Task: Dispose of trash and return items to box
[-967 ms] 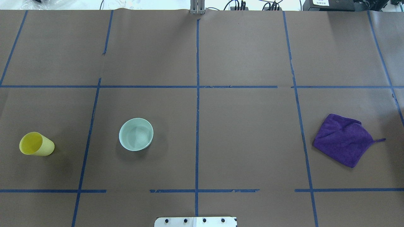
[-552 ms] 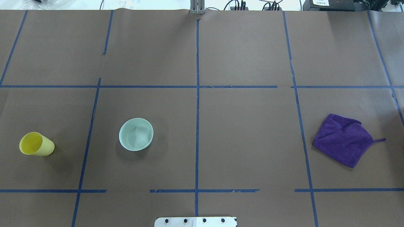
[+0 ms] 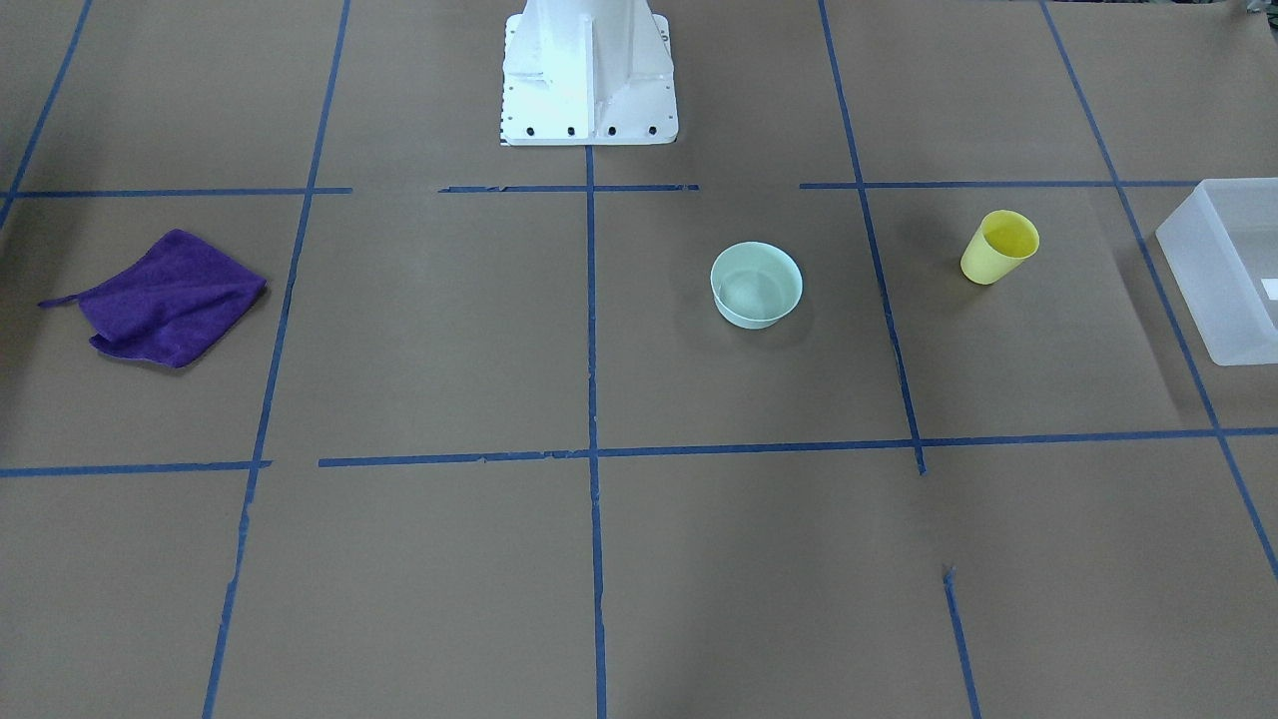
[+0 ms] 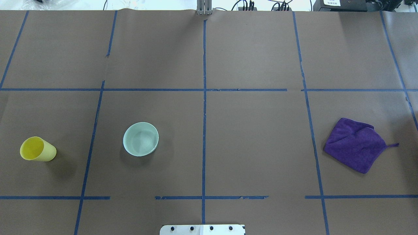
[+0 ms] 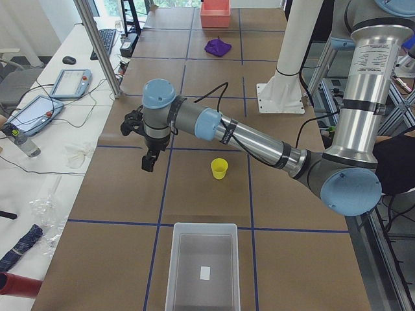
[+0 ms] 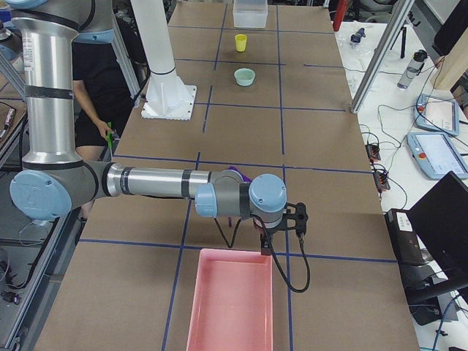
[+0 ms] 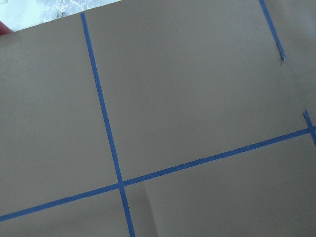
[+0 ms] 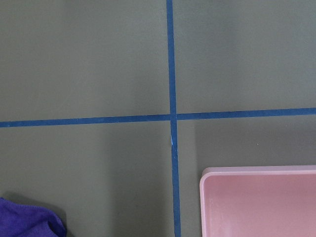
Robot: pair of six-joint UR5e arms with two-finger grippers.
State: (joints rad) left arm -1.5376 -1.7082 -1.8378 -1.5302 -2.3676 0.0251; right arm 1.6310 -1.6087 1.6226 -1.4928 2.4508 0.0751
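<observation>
1. In the left side view, the left pincer (image 5: 148, 161) hangs above the counter (image 5: 207, 201), left of centre. The cup (image 5: 220, 168) stands upright to its right and clear of it. The box (image 5: 202, 265) sits at bottom centre, below both.
2. In the front view, the bowl (image 3: 756, 285) rests mouth up just right of centre. The cup is further right, and the box is at the right edge, partly cut off. All three stand apart from one another.
3. In the right side view, the right pincer (image 6: 259, 228) hovers at lower centre, just above the top edge of a pink tray (image 6: 230, 307). The cup and bowl are far off at top centre.
4. The counter is covered in brown paper with a grid of blue tape lines (image 4: 204, 130).
   - The white robot base (image 3: 589, 80) stands at top centre of the front view.
   - A purple cloth (image 3: 165, 300) lies at its left side.
   - A person (image 6: 99, 95) in dark clothes stands at the left edge of the right side view.
   - Tablets (image 6: 439, 131) and cables lie on the side bench at the right of that view.
5. Both pincers are wide open. Neither one touches the cup, the bowl or the box.
</observation>
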